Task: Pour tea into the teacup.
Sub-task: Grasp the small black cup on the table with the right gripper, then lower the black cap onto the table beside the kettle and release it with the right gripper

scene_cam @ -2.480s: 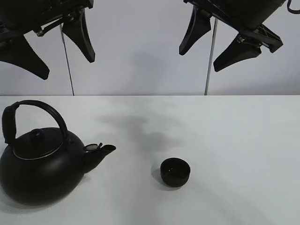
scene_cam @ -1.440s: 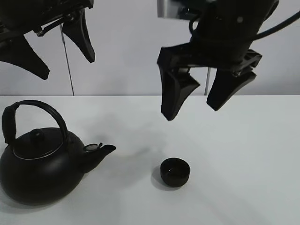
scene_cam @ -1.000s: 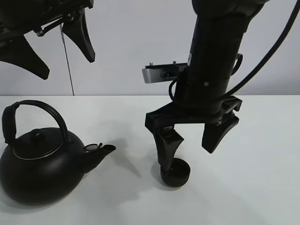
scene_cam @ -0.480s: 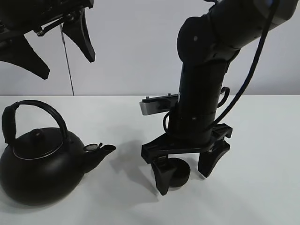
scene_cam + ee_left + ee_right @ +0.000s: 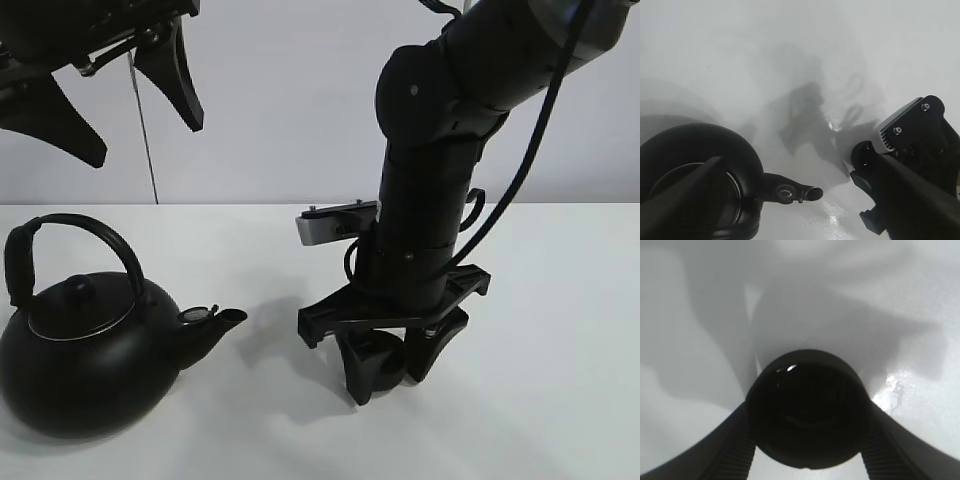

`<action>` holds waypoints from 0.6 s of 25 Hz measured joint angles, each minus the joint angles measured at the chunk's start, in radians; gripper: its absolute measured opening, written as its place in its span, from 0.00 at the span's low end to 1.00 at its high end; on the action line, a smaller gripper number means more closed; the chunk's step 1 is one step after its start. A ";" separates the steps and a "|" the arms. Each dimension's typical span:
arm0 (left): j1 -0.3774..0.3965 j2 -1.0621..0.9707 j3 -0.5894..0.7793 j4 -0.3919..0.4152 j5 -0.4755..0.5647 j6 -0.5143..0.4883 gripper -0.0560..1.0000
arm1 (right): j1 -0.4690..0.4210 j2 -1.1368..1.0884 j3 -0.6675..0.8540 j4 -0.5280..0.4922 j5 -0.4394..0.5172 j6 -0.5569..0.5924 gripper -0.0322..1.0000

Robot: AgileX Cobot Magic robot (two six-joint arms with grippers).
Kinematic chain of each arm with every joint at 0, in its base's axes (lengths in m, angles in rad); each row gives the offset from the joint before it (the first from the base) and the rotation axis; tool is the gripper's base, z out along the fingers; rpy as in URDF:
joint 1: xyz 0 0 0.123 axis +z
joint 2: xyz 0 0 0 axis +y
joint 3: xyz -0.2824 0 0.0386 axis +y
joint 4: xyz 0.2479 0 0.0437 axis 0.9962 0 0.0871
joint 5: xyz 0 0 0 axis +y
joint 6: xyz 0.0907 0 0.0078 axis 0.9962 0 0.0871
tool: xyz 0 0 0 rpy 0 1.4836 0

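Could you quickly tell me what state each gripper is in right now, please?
Left gripper: open, holding nothing.
Right gripper: closed on the teacup, a finger against each side.

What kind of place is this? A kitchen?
Probably a robot lab, not a kitchen: black left gripper and right gripper, a plain white table, blank wall, one kettle and teacup.

Found the kettle (image 5: 85, 350) at the table's (image 5: 560, 300) front left, spout aimed right toward the teacup (image 5: 385, 362), well apart from it. Found the teacup right of centre on the table, set between the right gripper's (image 5: 389, 384) fingers (image 5: 355, 378), one against each side. Noted the left gripper (image 5: 118, 105) high over the kettle, clear of the table, well left of the right gripper.
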 joint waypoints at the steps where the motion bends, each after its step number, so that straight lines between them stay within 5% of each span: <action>1: 0.000 0.000 0.000 0.000 0.000 0.000 0.60 | 0.000 0.000 0.000 0.001 -0.002 0.001 0.42; 15: 0.000 0.000 0.000 0.000 0.000 0.000 0.60 | 0.015 -0.068 -0.010 0.056 -0.038 0.023 0.42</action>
